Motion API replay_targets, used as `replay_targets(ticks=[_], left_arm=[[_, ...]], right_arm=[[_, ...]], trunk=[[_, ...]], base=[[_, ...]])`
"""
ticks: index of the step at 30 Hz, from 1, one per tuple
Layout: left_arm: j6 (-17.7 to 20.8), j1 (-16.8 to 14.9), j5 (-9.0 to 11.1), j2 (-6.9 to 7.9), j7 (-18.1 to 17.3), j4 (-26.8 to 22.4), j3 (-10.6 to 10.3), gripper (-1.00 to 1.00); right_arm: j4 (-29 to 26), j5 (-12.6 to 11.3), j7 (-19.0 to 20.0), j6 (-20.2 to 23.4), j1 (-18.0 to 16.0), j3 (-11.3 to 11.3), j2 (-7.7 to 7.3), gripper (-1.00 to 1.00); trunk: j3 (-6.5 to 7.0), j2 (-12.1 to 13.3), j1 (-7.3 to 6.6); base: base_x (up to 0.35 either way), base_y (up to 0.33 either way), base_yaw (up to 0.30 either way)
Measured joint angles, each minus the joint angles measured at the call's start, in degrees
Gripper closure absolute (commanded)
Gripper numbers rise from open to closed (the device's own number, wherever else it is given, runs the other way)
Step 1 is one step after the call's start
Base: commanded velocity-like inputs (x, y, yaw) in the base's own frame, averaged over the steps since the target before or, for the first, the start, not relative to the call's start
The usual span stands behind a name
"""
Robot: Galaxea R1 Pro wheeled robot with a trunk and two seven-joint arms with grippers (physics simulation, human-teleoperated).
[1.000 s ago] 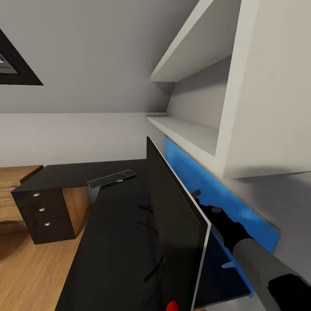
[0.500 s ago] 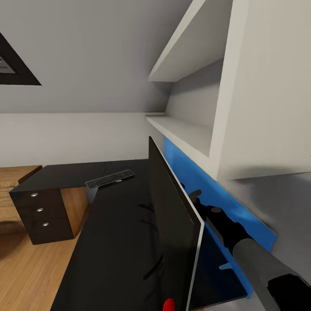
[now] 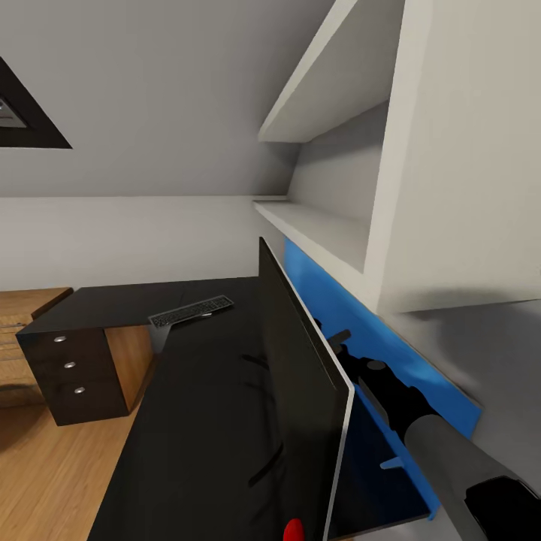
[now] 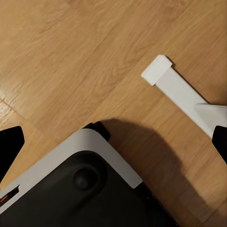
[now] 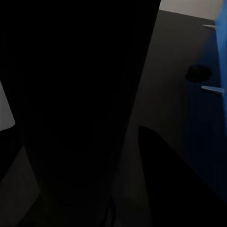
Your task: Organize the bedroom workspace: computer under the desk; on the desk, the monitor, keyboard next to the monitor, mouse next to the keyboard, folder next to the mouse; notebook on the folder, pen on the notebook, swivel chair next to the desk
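The monitor (image 3: 300, 391) is just above the tabletop (image 3: 203, 406); right tool (image 3: 334, 338) reaches behind it, grip unclear.

My left wrist camera looks down at the light wood floor (image 4: 71, 52). A white desk leg (image 4: 177, 90) lies across it, and I see a grey and black robot part (image 4: 80, 184) (with a dark shadow beside it).
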Motion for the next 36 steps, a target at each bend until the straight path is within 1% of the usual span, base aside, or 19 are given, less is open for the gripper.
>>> replay_targets(ticks=[13, 32, 36], left_arm=[[0.0, 0.0, -0.1, 0.02, 0.1, 0.4, 0.0, -1.00], [0.1, 0.0, 0.0, 0.02, 0.0, 0.4, 0.0, -1.00], [0.1, 0.0, 0.3, 0.02, 0.1, 0.4, 0.5, -1.00]], right_arm=[[0.0, 0.0, 0.0, 0.0, 0.0, 0.0, 0.00, 1.00], [0.0, 0.0, 0.0, 0.0, 0.0, 0.1, 0.00, 1.00], [0.0, 0.0, -0.1, 0.0, 0.0, 0.1, 0.00, 1.00]], trunk=[[0.00, 0.0, 0.00], [0.00, 0.0, 0.00], [0.00, 0.0, 0.00]], base=[[0.000, -0.075, 0.000], [0.000, -0.006, 0.000], [0.000, 0.000, 0.000]])
